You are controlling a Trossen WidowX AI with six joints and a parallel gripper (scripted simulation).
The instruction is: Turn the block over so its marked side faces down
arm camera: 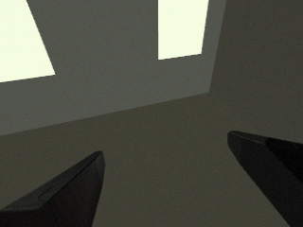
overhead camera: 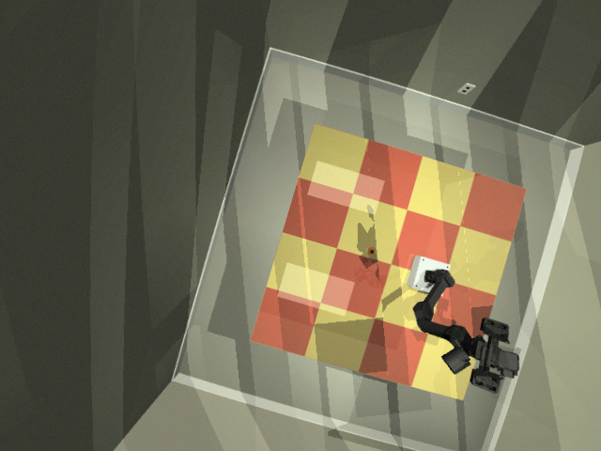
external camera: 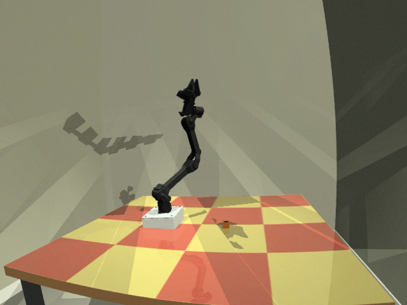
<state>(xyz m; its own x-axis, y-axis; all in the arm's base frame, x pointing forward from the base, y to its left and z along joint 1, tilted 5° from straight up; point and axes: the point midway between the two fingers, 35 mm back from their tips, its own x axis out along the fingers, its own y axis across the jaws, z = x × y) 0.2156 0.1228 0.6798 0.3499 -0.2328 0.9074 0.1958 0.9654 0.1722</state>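
While my claw [external camera: 194, 84] points up, spread wide and holding nothing, I judge the reach comes first. I should swing down over the small orange block [external camera: 226, 224] on the checkered worktop [external camera: 296, 262], squaring my fingers to its sides.

one block [external camera: 226, 223] (orange), one arm [external camera: 190, 154] — one gripper [external camera: 193, 84], one table [external camera: 296, 276]

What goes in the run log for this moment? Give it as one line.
arm: raised, pointing up | gripper: open, empty | block: on table, untouched, apart from arm | flip: not begun
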